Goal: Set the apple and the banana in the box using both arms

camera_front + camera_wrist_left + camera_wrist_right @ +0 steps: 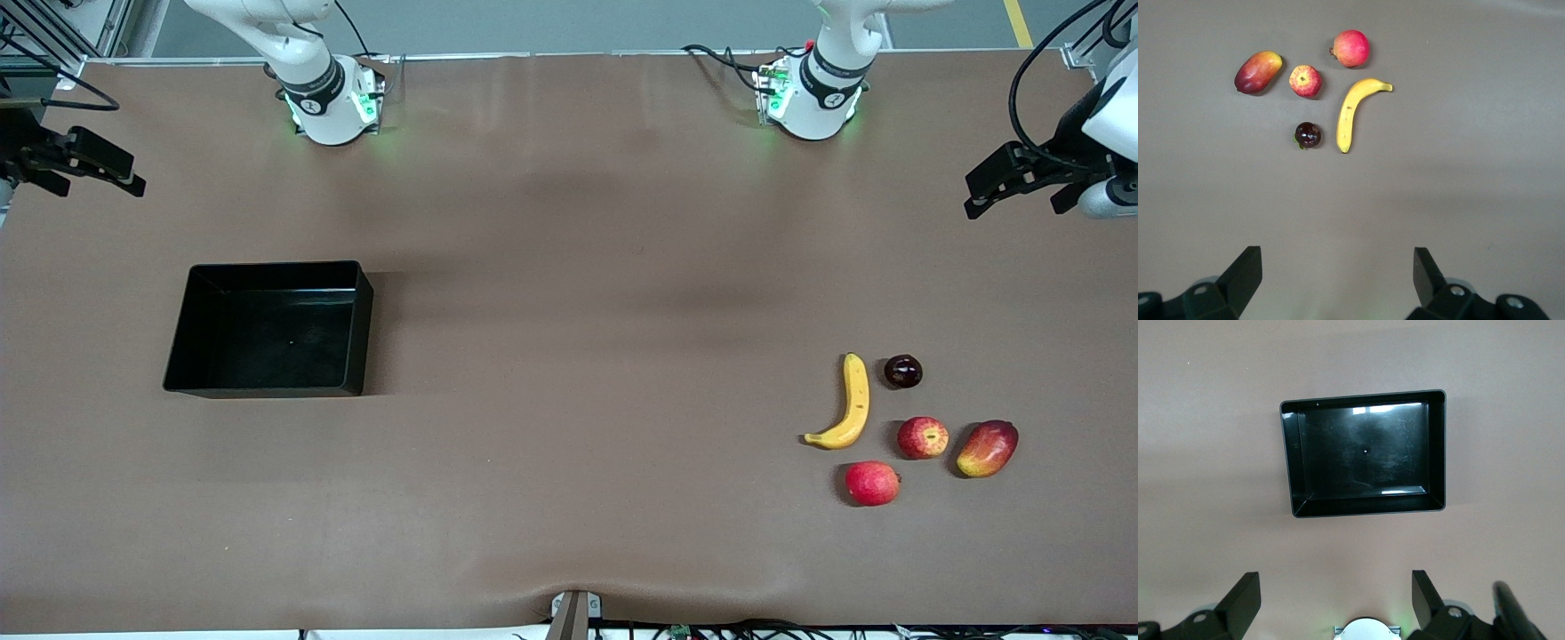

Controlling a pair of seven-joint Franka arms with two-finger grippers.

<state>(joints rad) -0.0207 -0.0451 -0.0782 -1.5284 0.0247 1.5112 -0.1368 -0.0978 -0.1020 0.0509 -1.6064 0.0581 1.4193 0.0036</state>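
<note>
The banana [852, 404] [1355, 110] and the streaked apple [922, 437] [1305, 81] lie on the brown table toward the left arm's end. The apple is beside the banana's lower tip. The black box [267, 333] [1368, 505] stands empty toward the right arm's end. My left gripper [978, 191] [1338, 267] hangs open, high over the table edge at the left arm's end, well apart from the fruit. My right gripper [129, 176] [1336, 590] hangs open over the table edge at the right arm's end, apart from the box. Both hold nothing.
Around the apple lie a plain red round fruit [872, 483] [1351, 48], nearer the front camera, a red-yellow mango [987, 448] [1258, 71] beside it, and a small dark fruit [902, 371] [1307, 135] farther back. The right arm's base [1365, 630] shows between the right fingers.
</note>
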